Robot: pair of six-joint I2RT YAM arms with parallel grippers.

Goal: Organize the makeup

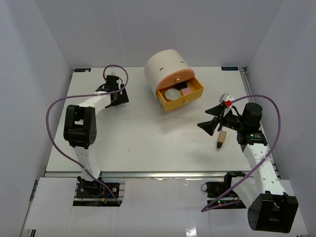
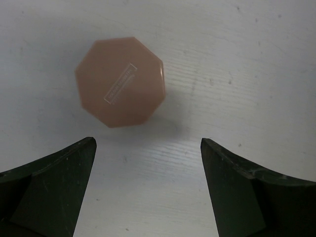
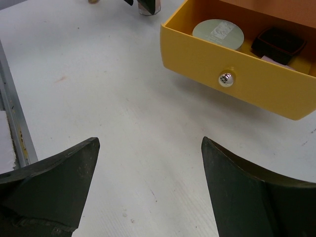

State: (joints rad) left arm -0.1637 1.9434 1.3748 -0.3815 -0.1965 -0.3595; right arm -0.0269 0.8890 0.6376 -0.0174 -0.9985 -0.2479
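Observation:
A pink octagonal disc (image 2: 120, 81) lies flat on the white table, just ahead of my open left gripper (image 2: 148, 148), whose fingers are clear of it. From above, the left gripper (image 1: 120, 96) hovers at the back left and hides the disc. The yellow drawer (image 3: 237, 84) stands pulled out. It holds a silver-white round compact (image 3: 218, 32), a black square case (image 3: 279, 43) and a pink palette (image 1: 187, 92). My right gripper (image 1: 210, 118) is open and empty, in front of the drawer to its right. A tan tube (image 1: 221, 138) lies on the table just below it.
The cream drum (image 1: 165, 66) that carries the drawer stands at the back centre. The drawer's silver knob (image 3: 226, 78) faces my right gripper (image 3: 148, 148). A metal rail (image 3: 12, 118) runs along the table's edge. White walls close in the table on three sides.

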